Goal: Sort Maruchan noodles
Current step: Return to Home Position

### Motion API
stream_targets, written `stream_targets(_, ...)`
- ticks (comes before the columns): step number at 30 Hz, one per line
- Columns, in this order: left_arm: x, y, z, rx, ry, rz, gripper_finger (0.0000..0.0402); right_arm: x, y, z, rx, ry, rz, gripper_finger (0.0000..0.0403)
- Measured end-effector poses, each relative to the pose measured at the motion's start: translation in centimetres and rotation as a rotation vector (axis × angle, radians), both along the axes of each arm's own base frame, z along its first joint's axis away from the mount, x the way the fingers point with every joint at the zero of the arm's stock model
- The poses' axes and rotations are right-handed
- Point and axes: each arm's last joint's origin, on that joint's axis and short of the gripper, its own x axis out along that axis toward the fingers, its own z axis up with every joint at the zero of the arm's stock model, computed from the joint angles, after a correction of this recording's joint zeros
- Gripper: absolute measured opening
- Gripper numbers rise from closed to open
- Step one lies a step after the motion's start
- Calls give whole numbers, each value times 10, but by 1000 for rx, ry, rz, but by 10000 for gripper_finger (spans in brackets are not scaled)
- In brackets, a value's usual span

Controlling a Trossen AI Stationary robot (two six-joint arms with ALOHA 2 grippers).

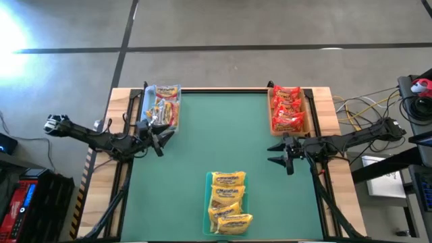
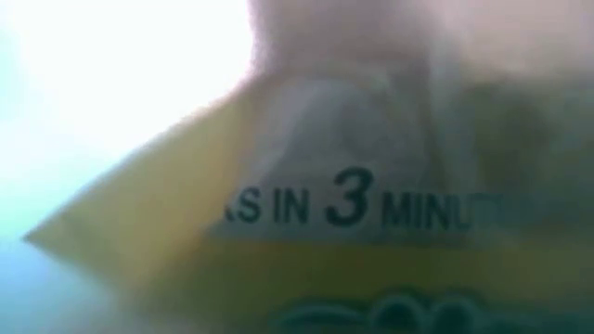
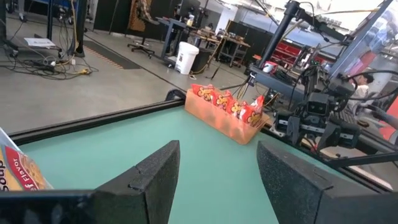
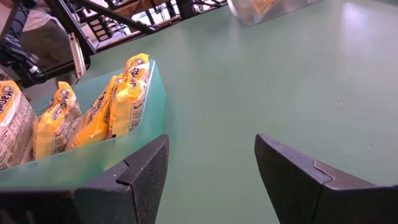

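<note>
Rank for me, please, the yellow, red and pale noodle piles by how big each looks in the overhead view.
1. Yellow packs: clearly the largest patch.
2. Red packs and pale packs: these look about alike, so I would not rank one above the other.

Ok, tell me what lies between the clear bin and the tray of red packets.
Only bare green tabletop between the clear bin and the red packets' tray; the high view shows it.
</note>
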Motion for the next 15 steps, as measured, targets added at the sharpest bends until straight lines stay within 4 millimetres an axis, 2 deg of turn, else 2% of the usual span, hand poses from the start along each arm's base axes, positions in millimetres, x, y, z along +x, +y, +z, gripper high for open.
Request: stream_targets(15, 7, -2, -8, 22, 72, 0, 199, 0, 0, 0, 0, 0, 0, 226)
